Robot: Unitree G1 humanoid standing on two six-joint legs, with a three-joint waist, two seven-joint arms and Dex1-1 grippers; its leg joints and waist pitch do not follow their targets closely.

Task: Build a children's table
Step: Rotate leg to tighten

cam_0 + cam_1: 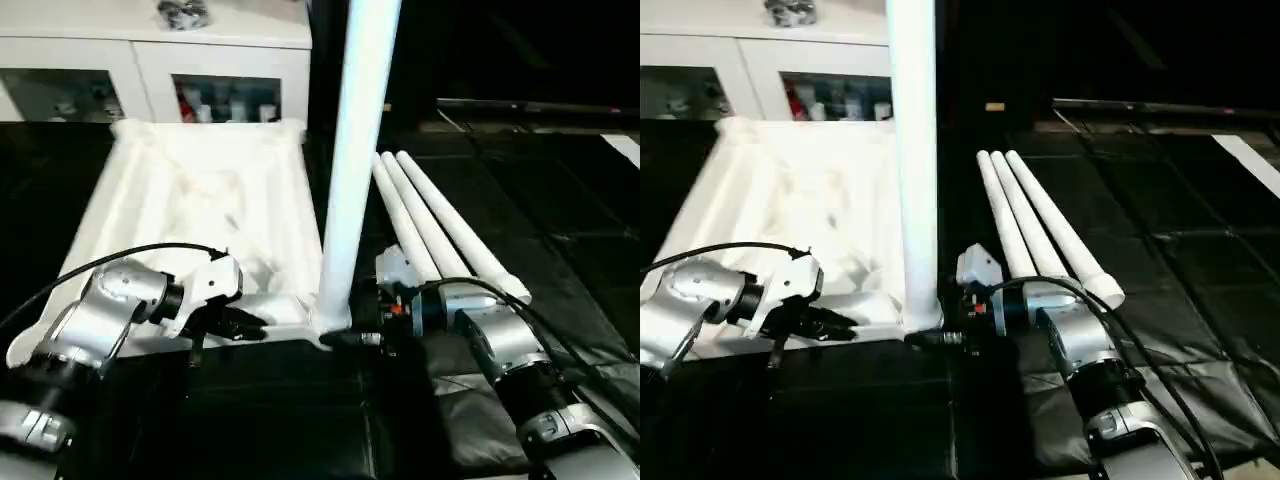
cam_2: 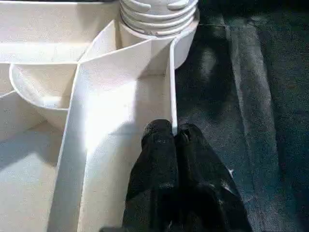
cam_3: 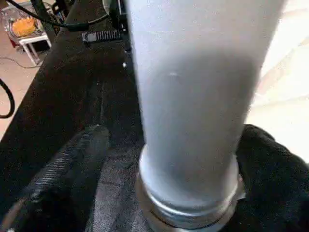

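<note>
The white table top (image 1: 200, 200) lies upside down on the black mat, ribbed underside up. One white leg (image 1: 355, 150) stands upright in its near right corner socket (image 2: 157, 14). Three more legs (image 1: 440, 225) lie side by side to the right. My left gripper (image 2: 174, 133) is shut on the thin near rim of the top, close to that socket. My right gripper (image 1: 345, 338) sits at the base of the upright leg (image 3: 193, 96) with a finger (image 3: 67, 174) on each side. A gap shows between this finger and the leg, so it stands open.
A white cabinet (image 1: 150, 60) with glass-fronted shelves stands behind the table top. Black floor mat (image 1: 280, 410) spreads in front and to the right. Black cables run from both forearms.
</note>
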